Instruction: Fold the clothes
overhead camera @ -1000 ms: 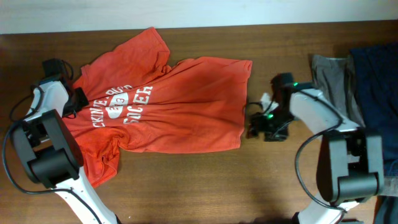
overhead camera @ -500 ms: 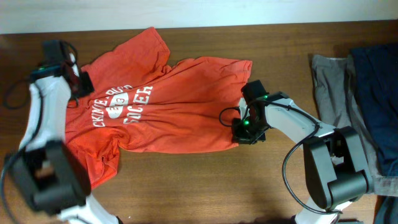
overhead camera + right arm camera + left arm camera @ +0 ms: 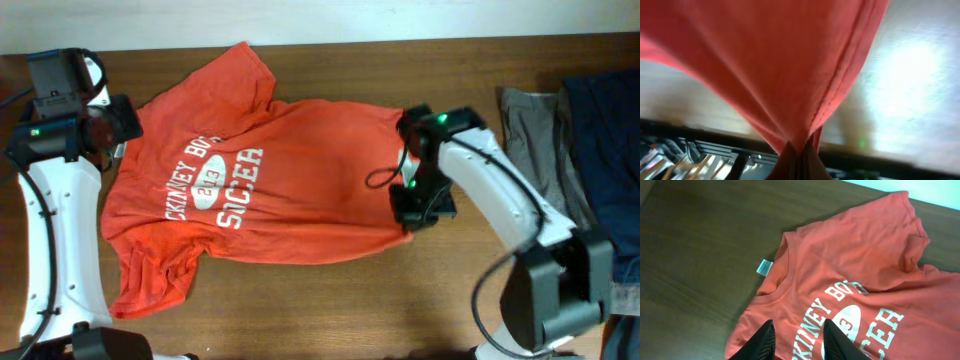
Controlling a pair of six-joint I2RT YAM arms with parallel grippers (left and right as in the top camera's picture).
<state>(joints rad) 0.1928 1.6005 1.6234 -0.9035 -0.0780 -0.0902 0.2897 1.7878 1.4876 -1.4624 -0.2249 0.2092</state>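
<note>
Overhead view: orange-red T-shirt (image 3: pixel 270 190) lies spread on the brown table (image 3: pixel 330 310), white lettering (image 3: pixel 215 185) facing up, one sleeve toward the wall, the other crumpled at the near side.
Left gripper (image 3: pixel 112 122): just beside the T-shirt's neck end; from above its jaws cannot be made out.
Left wrist view: left gripper (image 3: pixel 799 325) shows its jaws partly apart with nothing between them, over the cloth near the neckline.
Tag (image 3: pixel 763 266): small and white, sticking out of the T-shirt's collar onto the wood. The left wrist and overhead cameras show it.
Right gripper (image 3: pixel 415 205): at the T-shirt's hem end, where the cloth looks gathered.
Right wrist view: right gripper (image 3: pixel 799 150) is clamped tight on a pinch of the T-shirt — red folds and a stitched hem fan out from the tips, all blurred.
Other clothes: a grey garment (image 3: pixel 530 130) and a dark blue garment (image 3: pixel 605 150) lie well apart from the T-shirt, beyond its hem end — overhead only.
</note>
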